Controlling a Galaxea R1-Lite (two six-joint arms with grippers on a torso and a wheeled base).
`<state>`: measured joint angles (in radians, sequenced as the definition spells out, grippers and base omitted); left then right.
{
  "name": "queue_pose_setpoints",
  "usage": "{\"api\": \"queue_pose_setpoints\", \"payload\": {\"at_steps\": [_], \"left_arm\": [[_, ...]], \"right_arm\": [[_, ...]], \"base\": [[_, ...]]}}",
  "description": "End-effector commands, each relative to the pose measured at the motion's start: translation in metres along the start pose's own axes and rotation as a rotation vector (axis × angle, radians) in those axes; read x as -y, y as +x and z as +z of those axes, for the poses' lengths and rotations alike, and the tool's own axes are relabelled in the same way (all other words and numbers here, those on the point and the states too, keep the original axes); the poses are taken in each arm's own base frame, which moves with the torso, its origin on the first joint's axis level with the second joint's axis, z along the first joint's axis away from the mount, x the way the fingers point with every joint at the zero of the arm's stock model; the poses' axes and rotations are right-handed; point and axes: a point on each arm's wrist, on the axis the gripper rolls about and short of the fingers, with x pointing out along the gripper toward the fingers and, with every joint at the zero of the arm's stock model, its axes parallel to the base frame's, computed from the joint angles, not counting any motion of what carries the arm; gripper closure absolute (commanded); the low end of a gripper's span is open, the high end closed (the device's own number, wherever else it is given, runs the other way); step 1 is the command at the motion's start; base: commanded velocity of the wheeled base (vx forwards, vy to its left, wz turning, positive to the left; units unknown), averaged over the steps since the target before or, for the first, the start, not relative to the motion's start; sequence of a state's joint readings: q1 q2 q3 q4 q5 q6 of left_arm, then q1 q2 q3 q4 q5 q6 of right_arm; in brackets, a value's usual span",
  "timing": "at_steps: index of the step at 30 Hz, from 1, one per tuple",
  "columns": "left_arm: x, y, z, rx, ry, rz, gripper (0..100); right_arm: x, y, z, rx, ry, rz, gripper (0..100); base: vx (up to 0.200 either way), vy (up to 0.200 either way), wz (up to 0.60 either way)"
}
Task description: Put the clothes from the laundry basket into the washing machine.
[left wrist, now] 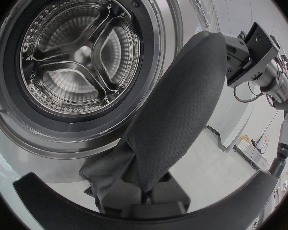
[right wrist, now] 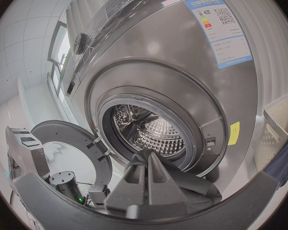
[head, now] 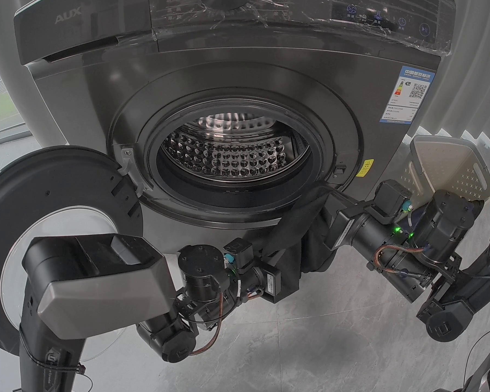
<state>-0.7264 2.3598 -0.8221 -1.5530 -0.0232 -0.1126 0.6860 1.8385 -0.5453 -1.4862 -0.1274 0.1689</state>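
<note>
Black dimpled garment point(head: 302, 230) is held stretched between left gripper point(left wrist: 145, 190) and right gripper point(right wrist: 148, 166), fingers of both clamped on it.

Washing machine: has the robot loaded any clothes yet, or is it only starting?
Done: the door stands open, but the drum looks empty. In hand: the left gripper and the right gripper are both shut on a dark garment, held just outside the opening. Left: push it in, then probably fetch the blue cloth at the laundry basket.
</note>
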Motion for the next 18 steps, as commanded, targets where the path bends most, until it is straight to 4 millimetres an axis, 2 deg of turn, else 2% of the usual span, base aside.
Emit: {"api": "queue_pose_setpoints", "payload": {"at_steps": [1,4,5,9,13,18], "left_arm": [[0.002,-0.010,0.018,0.023,0.001,0.001,100],[0.003,-0.019,0.028,0.031,0.001,0.001,100],[0.002,-0.029,0.039,0.042,0.003,0.004,100],[0.003,-0.046,0.057,0.062,0.007,0.006,100],[-0.004,-0.066,0.081,0.112,0.011,0.033,100],[-0.009,-0.085,0.101,0.154,0.013,0.055,100]], "right_arm": [[0.001,0.000,0.000,-0.001,-0.001,-0.002,100],[0.003,0.000,0.000,-0.002,-0.001,-0.011,100],[0.004,0.000,0.000,0.000,0.004,-0.015,100],[0.004,0.001,0.000,-0.003,0.007,-0.016,100],[0.005,0.000,-0.001,-0.006,0.007,-0.016,100],[0.002,-0.002,-0.004,-0.016,0.009,-0.009,100]], "base": [[0.000,0.000,0.00],[0.000,0.000,0.00],[0.000,0.000,0.00],[0.000,0.000,0.00],[0.000,0.000,0.00],[0.000,0.000,0.00]]}}
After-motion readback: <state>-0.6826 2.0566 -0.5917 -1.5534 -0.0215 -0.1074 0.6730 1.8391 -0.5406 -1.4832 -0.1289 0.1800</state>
